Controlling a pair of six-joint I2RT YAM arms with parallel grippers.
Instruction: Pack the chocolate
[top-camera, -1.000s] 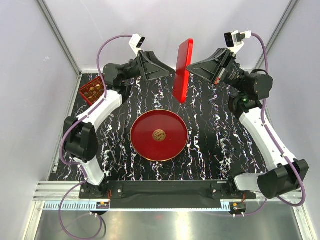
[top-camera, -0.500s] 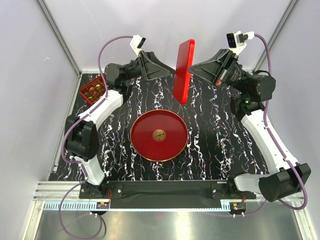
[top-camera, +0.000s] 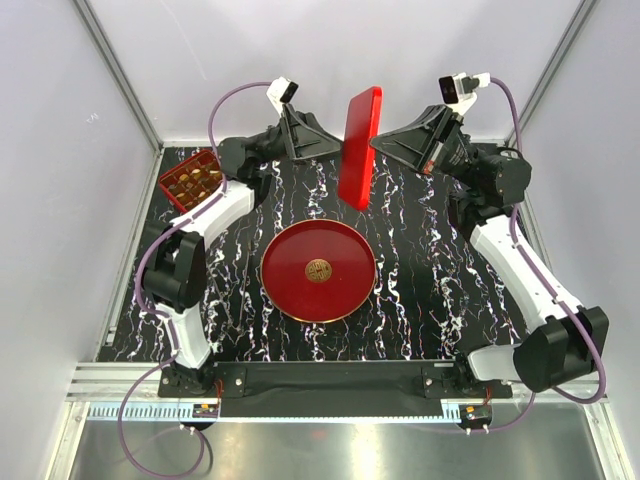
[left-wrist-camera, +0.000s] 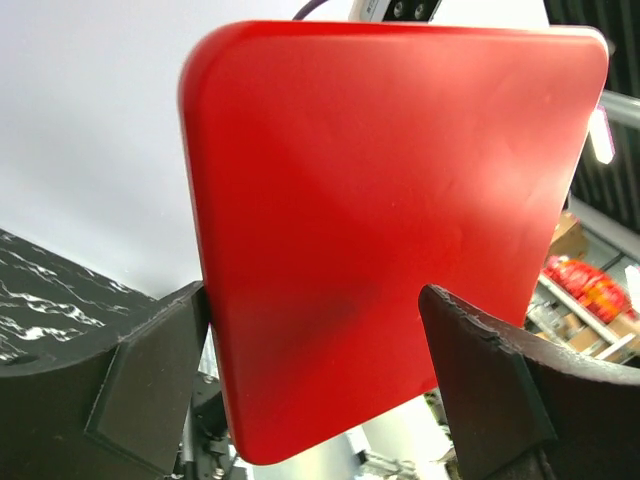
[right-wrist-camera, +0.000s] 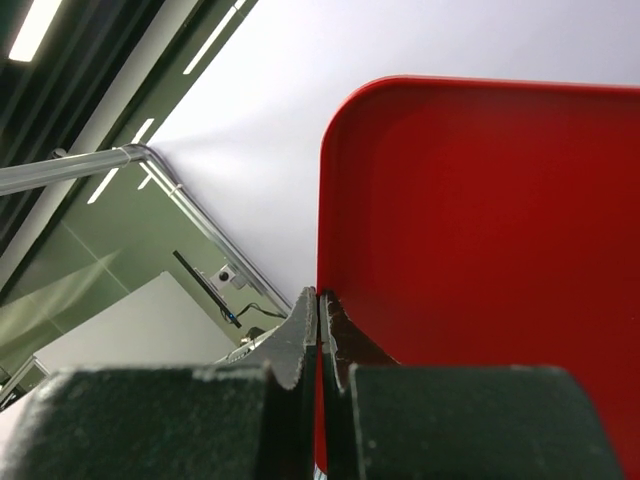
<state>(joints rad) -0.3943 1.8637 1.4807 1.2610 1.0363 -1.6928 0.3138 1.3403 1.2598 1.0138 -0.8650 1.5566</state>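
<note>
The chocolate (top-camera: 190, 180) sits in its red box (top-camera: 168, 184), beyond the red plate (top-camera: 318, 270) and to its left. The red lid (top-camera: 358, 145) stands on edge in the air behind the plate, pinched at its rim by the closed right gripper (right-wrist-camera: 318, 310). The left gripper (left-wrist-camera: 320, 375) gapes wide at the lid's flat face, holding nothing. This looks like the lidding step. Next is probably a handover, which needs the left jaws firmly on an edge before the right lets go.

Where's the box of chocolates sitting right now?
Top view: the red box of chocolates sits at the far left corner of the table, beside the left arm, beyond and left of the round red plate.
</note>
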